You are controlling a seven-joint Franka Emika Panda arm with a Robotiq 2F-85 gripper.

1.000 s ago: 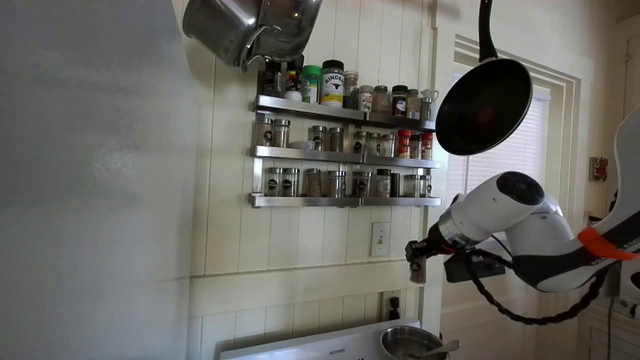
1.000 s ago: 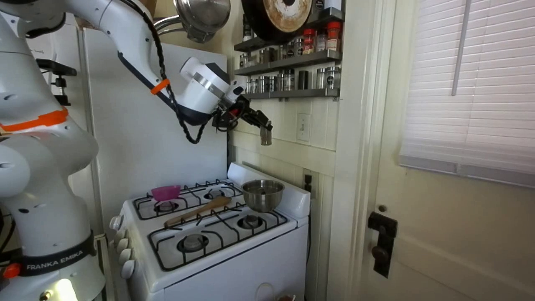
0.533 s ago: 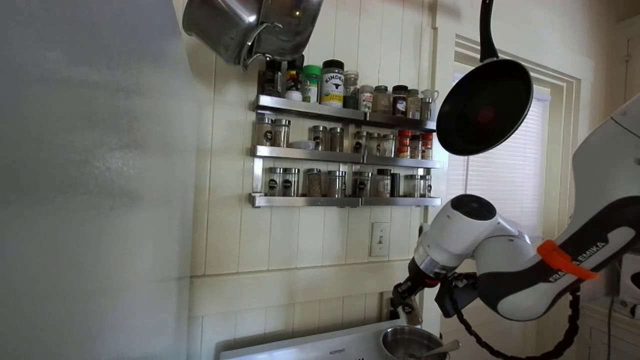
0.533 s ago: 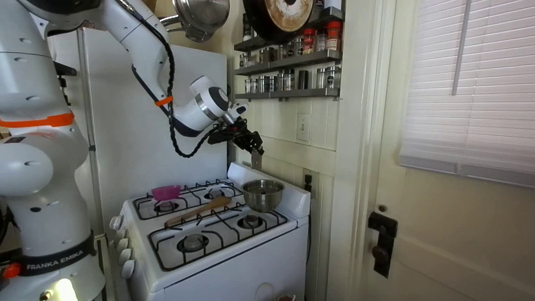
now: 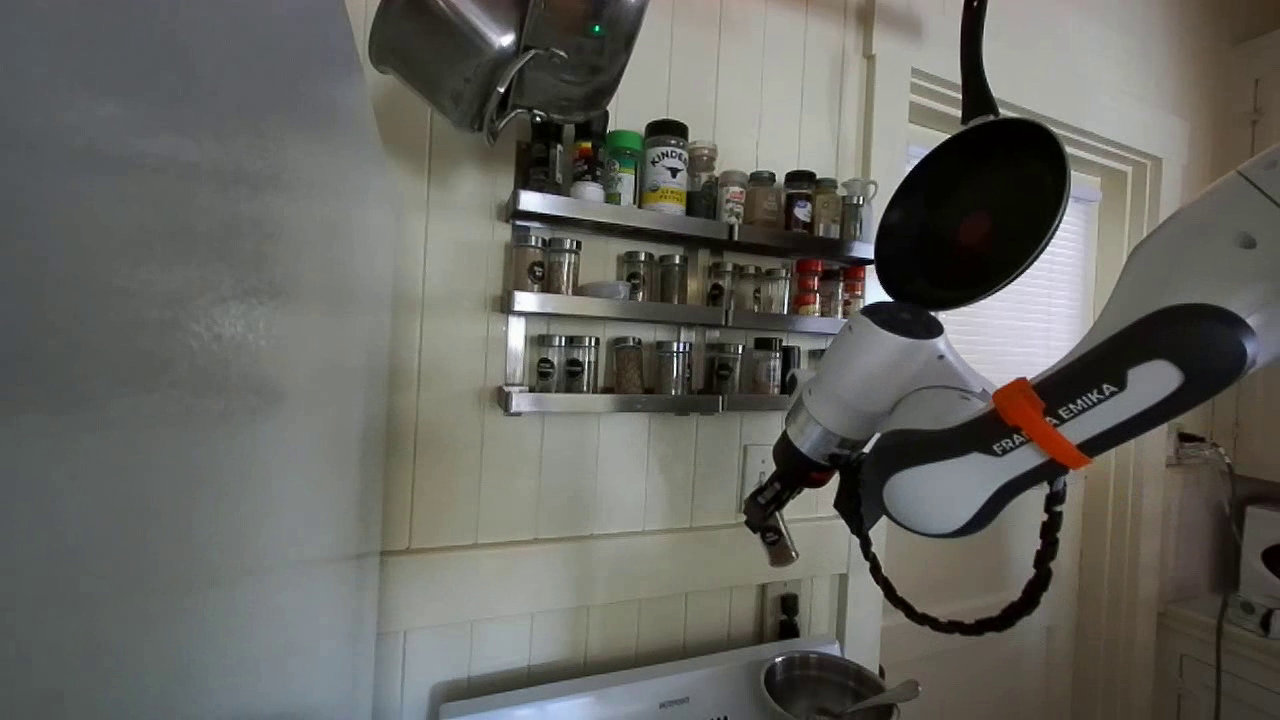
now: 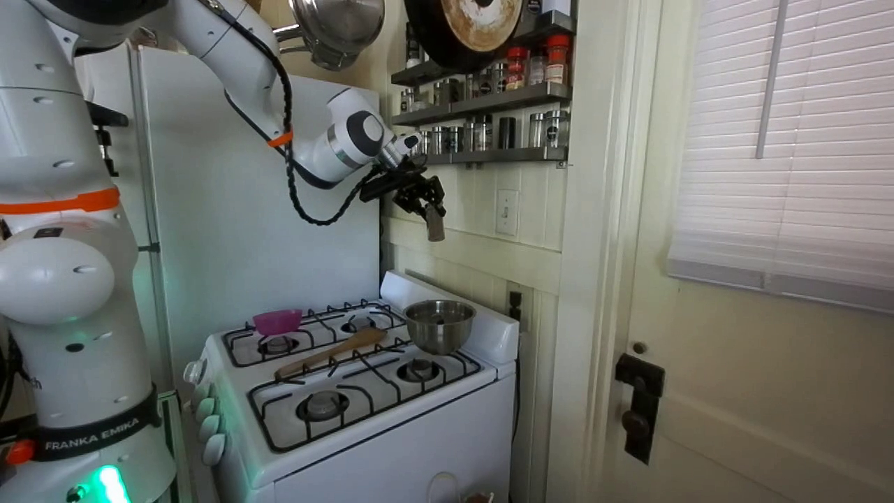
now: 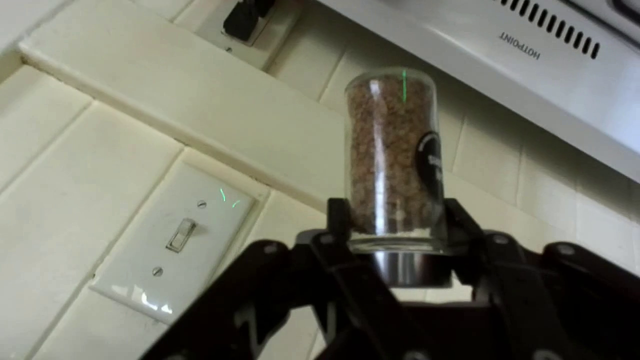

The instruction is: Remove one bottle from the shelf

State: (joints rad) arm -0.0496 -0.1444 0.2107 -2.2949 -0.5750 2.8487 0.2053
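So, the white enamel gas stove with black iron grates (image 6: 391, 433) spreads out underneath and makes the best reference for height. Over it reaches the white jointed robot arm with orange bands (image 6: 241, 77); smooth turns would suit, as quick ones could swing the load. The three-tier silver metal spice shelf (image 5: 617, 309) is mounted above the stove; drawing clear of it before rising looks safest. The round black frying pan (image 5: 972, 215) hangs well above stove level, and in an exterior view the arm overlaps its lower edge, so upward travel deserves care. The round shiny steel bowl (image 6: 439, 335) sits at the back of the stove; anything dropped might strike it. The black two-fingered gripper (image 7: 398, 220) is pinching the cylindrical clear glass bottle of brown grains (image 7: 390, 155) higher than the back of the stove and already off the shelf; over which part of the stove, I cannot tell. In an exterior view the bottle (image 5: 778, 547) leans, base lowest, so it should be levelled before being set down, which I judge to be the step left. The grip lies on the glass beside the small round silver lid (image 7: 412, 270); a steady squeeze matters, since smooth glass may slip.
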